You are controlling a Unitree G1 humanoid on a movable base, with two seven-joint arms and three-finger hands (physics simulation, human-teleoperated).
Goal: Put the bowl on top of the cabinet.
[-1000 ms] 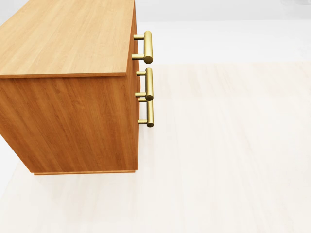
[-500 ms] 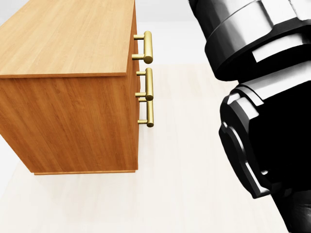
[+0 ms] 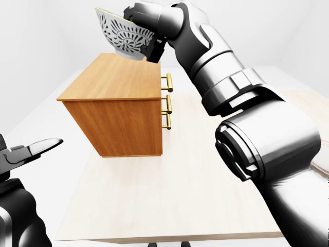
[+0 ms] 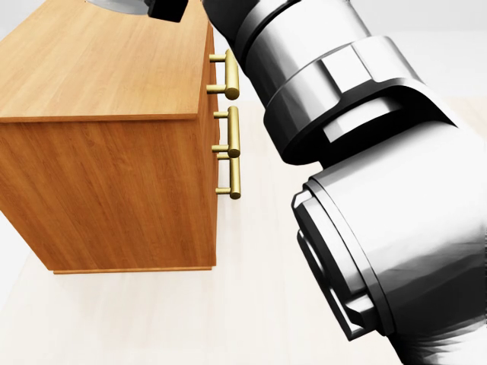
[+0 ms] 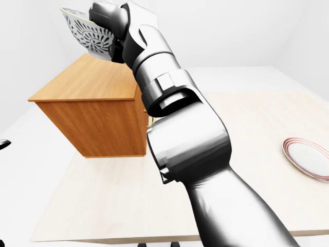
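The right arm [image 4: 365, 152] has swung further across the head view, hiding much of the table [image 3: 154, 195]; there the bowl [image 3: 123, 36] is cropped at the top edge; the right hand [image 3: 148, 23], raised, clamps it tilted above the cabinet [image 3: 115, 82], clear of its top; the left hand [image 3: 31, 150] is cut off, its grip unreadable.
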